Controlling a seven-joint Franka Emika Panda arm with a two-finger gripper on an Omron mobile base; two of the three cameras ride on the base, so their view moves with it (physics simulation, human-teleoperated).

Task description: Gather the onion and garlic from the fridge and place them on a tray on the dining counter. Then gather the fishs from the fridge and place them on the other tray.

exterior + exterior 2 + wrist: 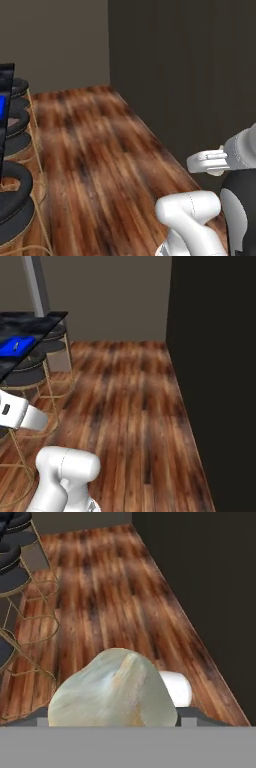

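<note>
In the hand view a pale, lumpy white-green garlic bulb (112,687) sits between my gripper's (118,716) two dark fingertips (42,715), and the jaws are shut on it. The garlic hangs above the wooden floor. The dining counter (35,322), a black marble-look top, stands at the far left with a blue tray (15,346) on it. Its edge (6,85) also shows in the left base view. The onion and the fishs are out of view. A tall black slab (215,381) runs along the right; I cannot tell whether it is the fridge.
Round black stools on thin gold wire legs (30,368) (15,185) (12,577) line the counter's side at the left. Wooden floor (125,401) stretches ahead between the stools and the dark slab (185,75). A grey wall closes the far end.
</note>
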